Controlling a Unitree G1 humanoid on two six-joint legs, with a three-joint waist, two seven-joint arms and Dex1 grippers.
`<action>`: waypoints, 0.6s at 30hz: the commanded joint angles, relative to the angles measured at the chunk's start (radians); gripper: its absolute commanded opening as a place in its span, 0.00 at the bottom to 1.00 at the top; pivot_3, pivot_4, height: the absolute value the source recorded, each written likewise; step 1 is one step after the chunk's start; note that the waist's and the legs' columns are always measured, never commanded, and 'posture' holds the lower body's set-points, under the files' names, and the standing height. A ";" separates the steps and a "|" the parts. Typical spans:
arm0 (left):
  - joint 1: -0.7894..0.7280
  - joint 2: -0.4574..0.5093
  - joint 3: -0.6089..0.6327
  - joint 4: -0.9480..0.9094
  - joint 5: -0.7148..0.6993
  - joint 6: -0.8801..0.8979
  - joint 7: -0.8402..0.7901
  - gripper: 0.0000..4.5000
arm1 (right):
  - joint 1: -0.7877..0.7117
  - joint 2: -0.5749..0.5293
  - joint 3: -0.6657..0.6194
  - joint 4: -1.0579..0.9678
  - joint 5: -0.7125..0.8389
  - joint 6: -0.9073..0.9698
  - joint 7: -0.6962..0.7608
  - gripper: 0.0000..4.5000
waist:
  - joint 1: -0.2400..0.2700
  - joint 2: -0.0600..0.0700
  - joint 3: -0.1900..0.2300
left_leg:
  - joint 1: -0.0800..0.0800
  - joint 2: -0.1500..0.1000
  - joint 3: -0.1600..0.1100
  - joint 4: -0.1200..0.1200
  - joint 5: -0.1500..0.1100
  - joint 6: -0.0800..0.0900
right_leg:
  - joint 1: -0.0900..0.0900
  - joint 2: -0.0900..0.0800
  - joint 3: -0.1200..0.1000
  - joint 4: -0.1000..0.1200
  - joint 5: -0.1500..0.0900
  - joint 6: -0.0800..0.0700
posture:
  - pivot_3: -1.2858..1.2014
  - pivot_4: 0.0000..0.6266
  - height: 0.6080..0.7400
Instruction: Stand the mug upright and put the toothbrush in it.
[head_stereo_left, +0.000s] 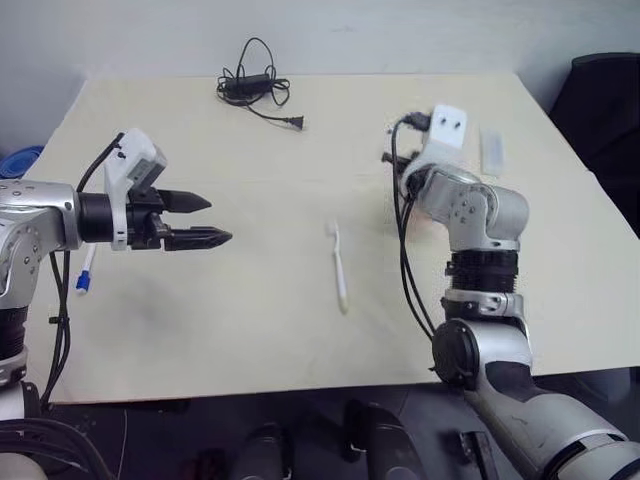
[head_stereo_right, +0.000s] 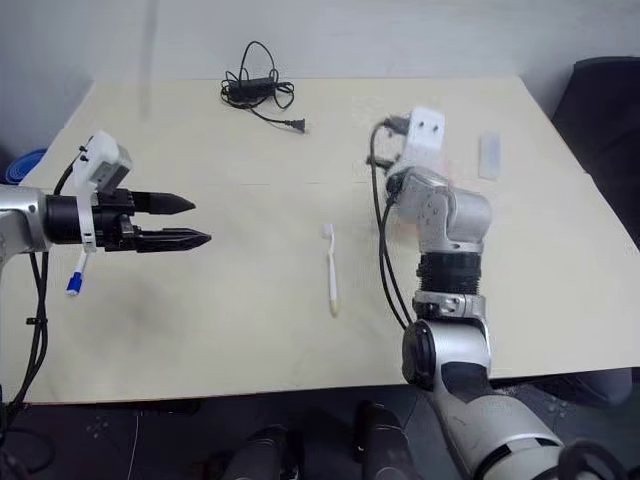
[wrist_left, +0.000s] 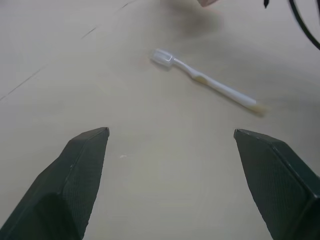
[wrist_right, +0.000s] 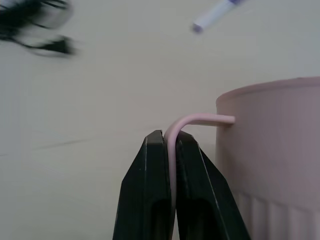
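Observation:
The pale pink mug shows close up in the right wrist view. My right gripper is shut on its thin loop handle. In the head views my right wrist hides the mug. The white toothbrush lies flat on the table between the two arms, its yellowish handle end nearest me; it also shows as the toothbrush ahead of my left fingers. My left gripper hovers open and empty over the table's left side, pointing toward the toothbrush.
A black cable with a plug lies at the table's far side. A white-and-blue marker pen lies under my left arm. A flat white object sits at the far right. A purple-capped marker lies beyond the mug.

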 joint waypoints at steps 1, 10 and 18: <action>0.043 0.007 0.120 -0.029 -0.030 0.038 0.050 0.95 | 0.088 -0.026 0.194 -0.217 0.101 -0.130 0.358 0.01 | -0.004 0.000 0.000 | 0.000 0.001 0.002 -0.001 0.000 0.000 | -0.002 0.002 0.002 0.000 0.000 0.000 | 0.52 0.24 1.00; 0.430 0.041 0.618 -0.307 -0.196 0.242 0.028 0.95 | 0.290 0.119 0.429 -0.168 0.190 -0.452 0.818 0.01 | 0.000 -0.001 0.000 | 0.000 0.004 0.010 -0.003 0.000 -0.002 | -0.008 0.004 0.011 0.003 0.000 0.000 | 0.52 0.24 1.00; 0.748 0.108 0.955 -0.422 -0.196 0.362 -0.066 0.95 | 0.326 0.258 0.528 0.189 0.049 -0.776 0.962 0.01 | 0.011 -0.005 -0.002 | 0.002 0.004 0.007 -0.001 -0.001 -0.004 | -0.007 0.004 0.010 0.005 -0.002 -0.004 | 0.52 0.24 1.00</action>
